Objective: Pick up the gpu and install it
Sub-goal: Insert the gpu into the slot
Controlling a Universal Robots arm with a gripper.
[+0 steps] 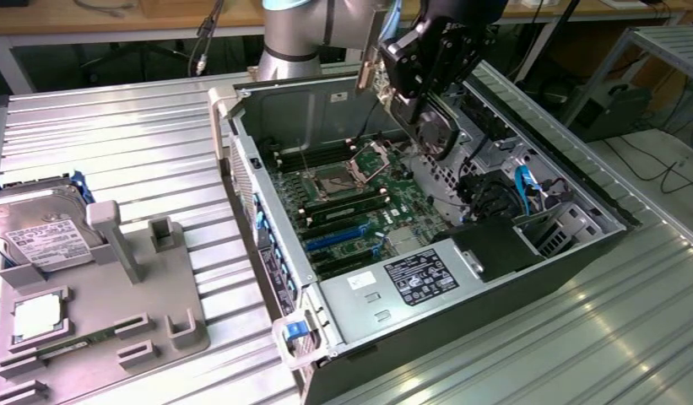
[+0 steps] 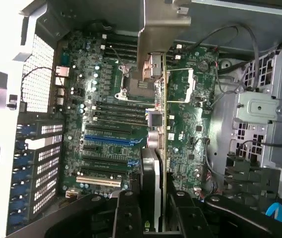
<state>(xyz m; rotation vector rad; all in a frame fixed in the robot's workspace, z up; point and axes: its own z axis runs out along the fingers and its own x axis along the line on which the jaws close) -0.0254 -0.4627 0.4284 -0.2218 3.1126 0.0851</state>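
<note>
- Claw (image 2: 154, 206) is sitting closest to the wrist cam, clamping the gpu (image 2: 152, 171) edge-on between its fingers.
- gpu is hanging over the open case (image 1: 281, 105), above the motherboard (image 2: 101, 114), and it isn't looking plugged into anything.
- So pickup is looking done, and seating isn't happening yet.
- Exterior view is showing the hard drive (image 1: 36, 228) lying on the desk (image 1: 132, 126), while wrist view is giving the blue slot (image 2: 108, 140) up close.

The open computer case (image 1: 239, 169) lies on the worktop (image 1: 132, 135) at the exterior view's right, and a holder (image 1: 99, 295) with a hard drive (image 1: 36, 228) lies at the exterior view's left. The tool (image 1: 412, 99) holds the gpu (image 1: 434, 126) above the motherboard (image 1: 346, 202) in the case.
</note>
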